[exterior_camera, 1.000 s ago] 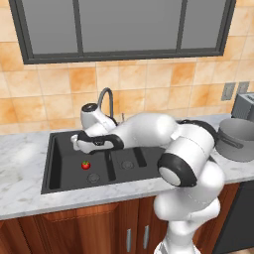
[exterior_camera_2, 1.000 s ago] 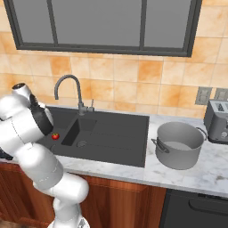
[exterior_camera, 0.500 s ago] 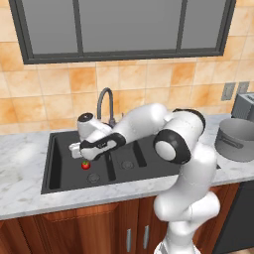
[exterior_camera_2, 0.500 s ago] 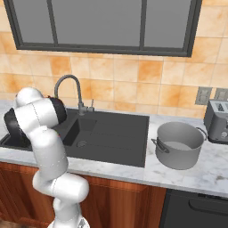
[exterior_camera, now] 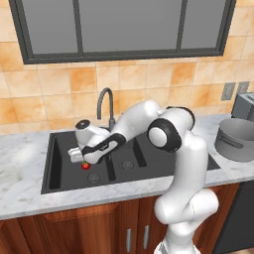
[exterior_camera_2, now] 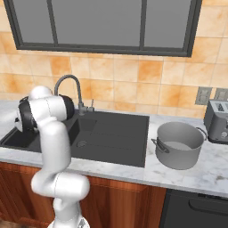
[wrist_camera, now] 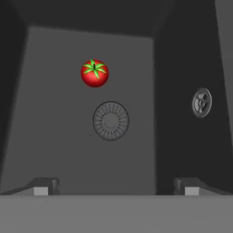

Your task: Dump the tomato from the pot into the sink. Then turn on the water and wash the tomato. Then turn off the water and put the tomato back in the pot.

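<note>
**Gripper poised over the tomato in the sink's left basin**

Low over the left basin of the dark sink [exterior_camera: 59, 184], the gripper [exterior_camera: 79, 158] hangs with its jaws spread wide and nothing between them. From the hand view its two finger tips [wrist_camera: 42, 187] stand far apart at the bottom, and the tomato [wrist_camera: 94, 73] lies beyond them on the basin floor, green stem up, just beside the round drain [wrist_camera: 111, 120]. A round overflow fitting shows on the basin's right wall, seen at a slant. From the left base view the tomato [exterior_camera: 85, 165] peeks out just under the hand, partly covered by it. From the right base view the arm's own body blocks the left basin. The pot [exterior_camera_2: 179, 144] stands upright on the counter [exterior_camera_2: 209, 171] to the right of the sink, well apart from the tomato; the frame edge cuts it off in the left base view. The faucet [exterior_camera: 106, 103] rises behind the arm, its base hidden; no stream can be made out.
</note>
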Available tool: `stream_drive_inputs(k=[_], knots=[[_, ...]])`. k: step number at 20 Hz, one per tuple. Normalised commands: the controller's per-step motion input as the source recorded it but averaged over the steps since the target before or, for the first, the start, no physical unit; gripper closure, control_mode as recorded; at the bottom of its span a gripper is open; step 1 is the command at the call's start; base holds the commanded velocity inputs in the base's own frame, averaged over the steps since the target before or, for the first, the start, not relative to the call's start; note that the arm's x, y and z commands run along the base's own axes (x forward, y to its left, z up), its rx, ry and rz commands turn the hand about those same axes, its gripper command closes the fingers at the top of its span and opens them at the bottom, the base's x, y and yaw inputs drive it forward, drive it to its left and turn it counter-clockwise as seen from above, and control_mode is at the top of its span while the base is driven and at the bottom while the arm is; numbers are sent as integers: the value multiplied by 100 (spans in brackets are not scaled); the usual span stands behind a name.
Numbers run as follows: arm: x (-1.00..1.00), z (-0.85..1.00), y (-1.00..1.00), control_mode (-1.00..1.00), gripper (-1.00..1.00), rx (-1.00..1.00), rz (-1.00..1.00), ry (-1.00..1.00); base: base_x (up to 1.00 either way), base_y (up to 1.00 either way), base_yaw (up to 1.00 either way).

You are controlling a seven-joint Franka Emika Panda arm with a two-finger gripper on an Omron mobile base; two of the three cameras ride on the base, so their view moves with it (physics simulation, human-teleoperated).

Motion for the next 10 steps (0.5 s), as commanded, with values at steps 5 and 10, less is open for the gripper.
stream_drive_inputs(k=[5,10], knots=[[24,-31,8,-100,-100,-3,0,0,0,0,0],[35,-16,0,-100,-100,-1,0,0,0,0,0]])
